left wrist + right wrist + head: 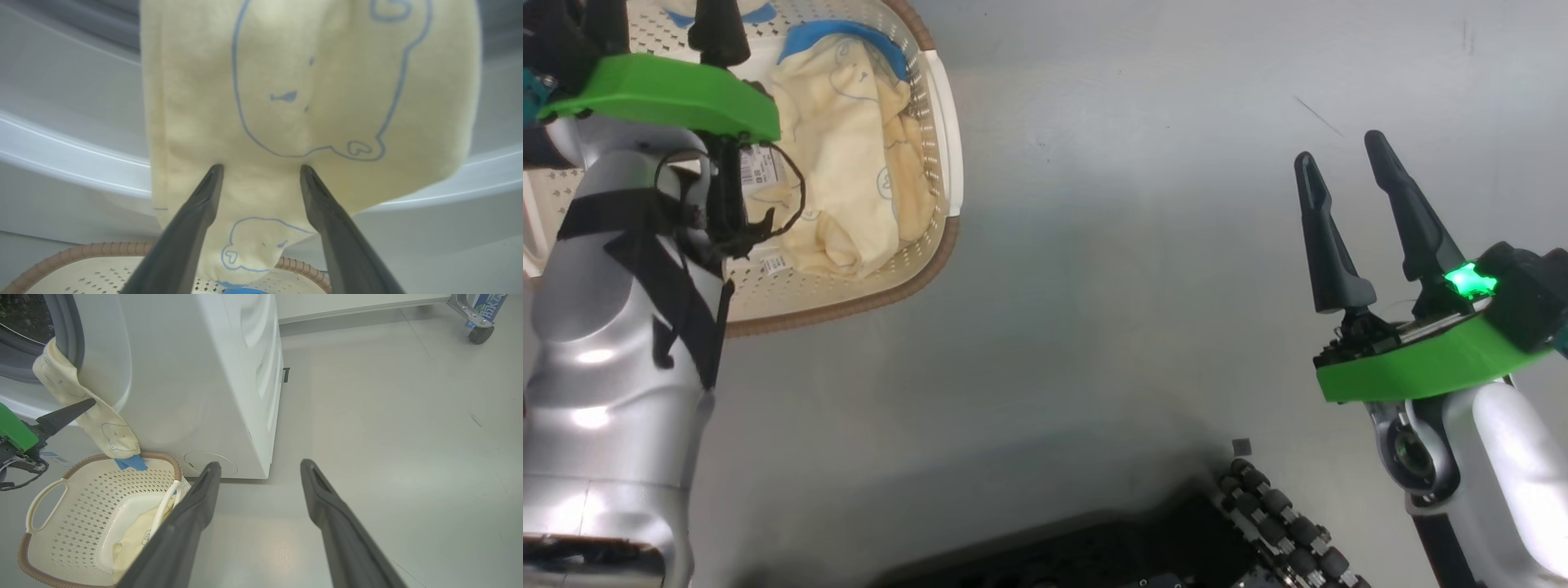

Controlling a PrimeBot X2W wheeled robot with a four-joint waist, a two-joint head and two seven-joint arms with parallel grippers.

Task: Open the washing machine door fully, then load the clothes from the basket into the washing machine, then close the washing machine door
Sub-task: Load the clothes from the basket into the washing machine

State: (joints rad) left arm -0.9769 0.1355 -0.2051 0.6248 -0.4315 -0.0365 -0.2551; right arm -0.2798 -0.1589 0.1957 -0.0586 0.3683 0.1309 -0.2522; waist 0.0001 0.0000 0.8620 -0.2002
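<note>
A cream-yellow garment [109, 433] with blue bear outlines hangs out of the washing machine [196, 375] opening, down over the grey gasket [73, 339], with its blue-trimmed end on the basket [81, 522] rim. My left gripper [260, 168] is open right at this hanging garment [327, 81], its fingers [65, 412] spread against the cloth and not pinching it. More of the clothes [849, 163] lie inside the basket [882, 298]. Over bare floor on the right, my right gripper [1339, 149] is open and holds nothing. The washing machine door is out of view.
The basket stands on the grey floor right in front of the washer. My dark base with its roller wheels [1274, 523] is at the bottom of the head view. A caster of a cart [478, 332] stands far off. Open floor stretches to the right.
</note>
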